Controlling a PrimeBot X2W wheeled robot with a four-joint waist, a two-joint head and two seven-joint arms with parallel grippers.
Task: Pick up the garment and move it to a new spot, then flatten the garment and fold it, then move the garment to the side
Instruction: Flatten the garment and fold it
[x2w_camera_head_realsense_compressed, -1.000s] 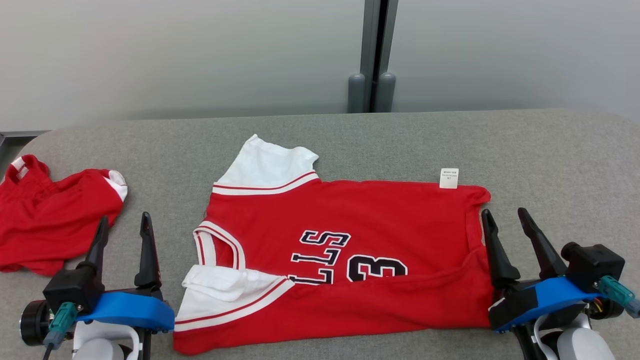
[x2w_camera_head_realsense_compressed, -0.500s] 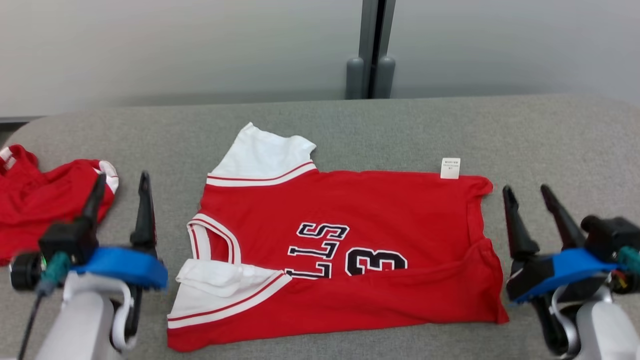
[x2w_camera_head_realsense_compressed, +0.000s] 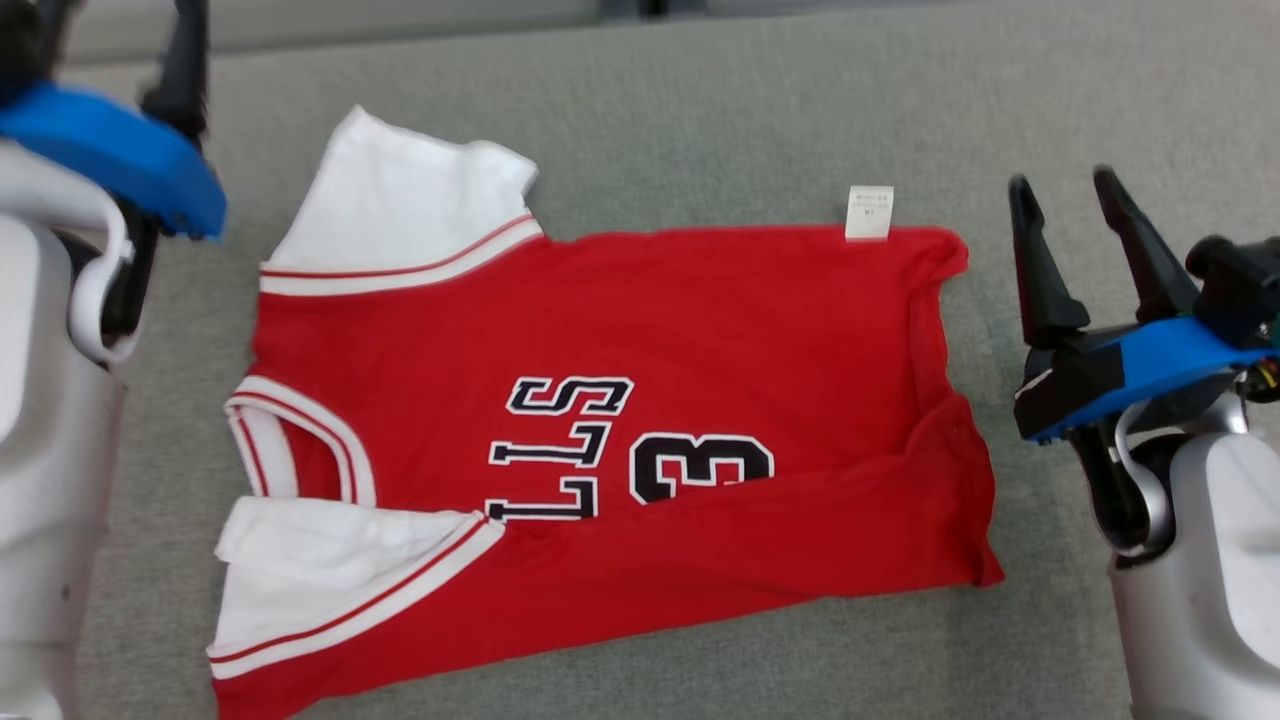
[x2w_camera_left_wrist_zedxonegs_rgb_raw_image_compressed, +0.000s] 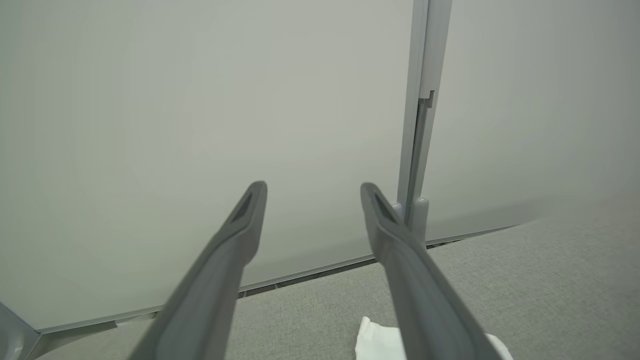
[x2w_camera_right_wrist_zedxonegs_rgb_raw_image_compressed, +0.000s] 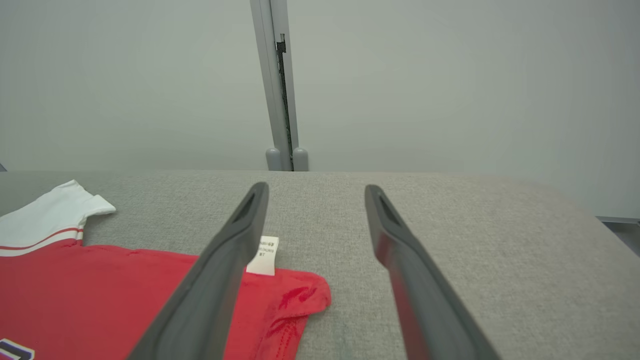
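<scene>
The garment (x2w_camera_head_realsense_compressed: 640, 330) is a red jersey with white sleeves and dark lettering, lying spread on the grey table (x2w_camera_head_realsense_compressed: 700, 110). Its near edge is folded up over the number, and a white tag (x2w_camera_head_realsense_compressed: 869, 212) sticks out at its far edge. My right gripper (x2w_camera_head_realsense_compressed: 1062, 182) stands open just right of the hem, touching nothing; the right wrist view has the garment (x2w_camera_right_wrist_zedxonegs_rgb_raw_image_compressed: 125, 295) down to the left of the empty fingers. My left gripper (x2w_camera_left_wrist_zedxonegs_rgb_raw_image_compressed: 312, 187) is open and empty, held left of the far white sleeve (x2w_camera_head_realsense_compressed: 400, 200), whose tip (x2w_camera_left_wrist_zedxonegs_rgb_raw_image_compressed: 375, 342) peeks in below its fingers.
A pale wall panel with a grey post (x2w_camera_right_wrist_zedxonegs_rgb_raw_image_compressed: 280, 100) stands behind the table's far edge. The table's rounded right end (x2w_camera_right_wrist_zedxonegs_rgb_raw_image_compressed: 575, 210) lies beyond my right gripper. Bare grey cloth runs beyond the garment and to its right.
The head camera has tipped down, so the whole picture shifted. Both grippers have moved forward along the garment's sides, the left one far up its side, and both stay open.
</scene>
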